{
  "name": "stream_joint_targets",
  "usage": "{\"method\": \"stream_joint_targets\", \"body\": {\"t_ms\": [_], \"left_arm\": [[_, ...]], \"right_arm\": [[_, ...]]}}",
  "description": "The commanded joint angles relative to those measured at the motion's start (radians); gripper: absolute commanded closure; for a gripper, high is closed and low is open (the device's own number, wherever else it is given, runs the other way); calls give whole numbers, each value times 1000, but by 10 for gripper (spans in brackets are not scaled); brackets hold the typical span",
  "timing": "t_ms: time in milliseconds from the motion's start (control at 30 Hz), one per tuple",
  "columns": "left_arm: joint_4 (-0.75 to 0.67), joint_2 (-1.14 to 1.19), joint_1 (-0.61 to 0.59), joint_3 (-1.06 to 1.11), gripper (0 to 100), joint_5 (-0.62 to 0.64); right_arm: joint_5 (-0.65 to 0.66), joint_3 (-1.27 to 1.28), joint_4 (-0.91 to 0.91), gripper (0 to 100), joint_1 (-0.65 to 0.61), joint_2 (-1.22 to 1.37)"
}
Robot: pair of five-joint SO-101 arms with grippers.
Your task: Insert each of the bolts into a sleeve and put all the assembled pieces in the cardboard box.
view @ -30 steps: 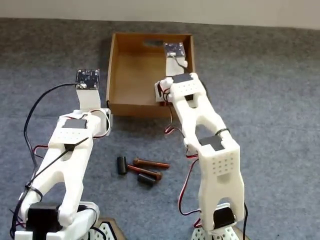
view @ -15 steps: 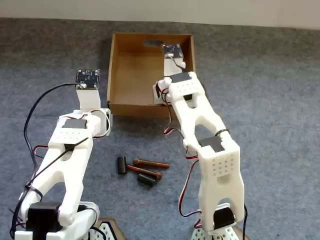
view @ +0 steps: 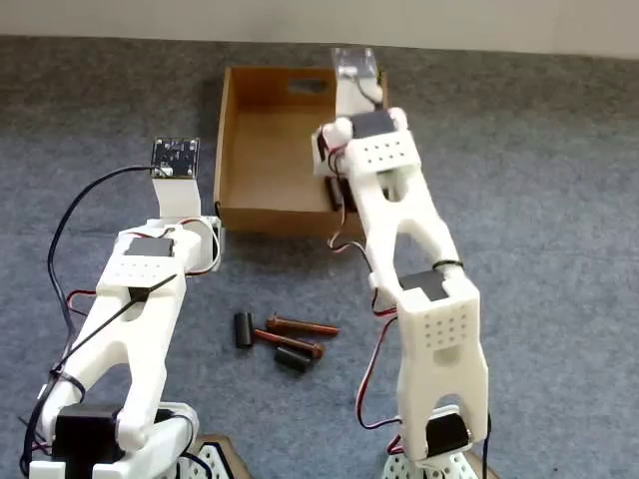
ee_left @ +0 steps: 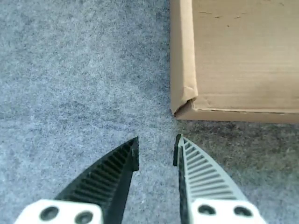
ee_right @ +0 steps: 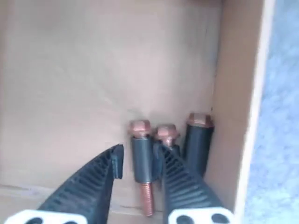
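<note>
Three bolts in black sleeves lie side by side on the floor of the cardboard box (ee_right: 233, 93), against its side wall. My right gripper (ee_right: 139, 156) hangs open over them, its fingers on either side of one assembled piece (ee_right: 142, 158), with a small gap showing. The other two assembled pieces (ee_right: 198, 140) lie nearer the wall. On the carpet in front of the box (view: 225, 140) lie two loose copper bolts (view: 303, 325) and two black sleeves (view: 243, 329). My left gripper (ee_left: 156, 149) is open and holds nothing, low over the carpet beside the box's near corner (ee_left: 184, 100).
Grey carpet covers the whole table. The right arm (view: 384, 160) stretches over the box's near wall. The left arm (view: 140, 289) stands left of the loose parts. Red and black cables hang beside both arms.
The right arm's wrist has lifted and shifted toward the box's far wall. The left arm and the loose parts on the carpet have not moved.
</note>
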Motion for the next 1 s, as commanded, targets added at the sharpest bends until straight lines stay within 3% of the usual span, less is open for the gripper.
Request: {"method": "stream_joint_targets", "body": {"t_ms": [0,400,767,967], "left_arm": [[-17,-4,-7,-8,864,5],[-17,-4,-7,-10,864,5],[-18,-4,-7,-10,864,6],[-18,-4,-7,-12,864,6]], "right_arm": [[-3,-245,128,904,5,-28],[-3,-829,489,904,-5,-19],[-3,-817,493,904,-15,-59],[0,-421,492,904,-71,-354]]}}
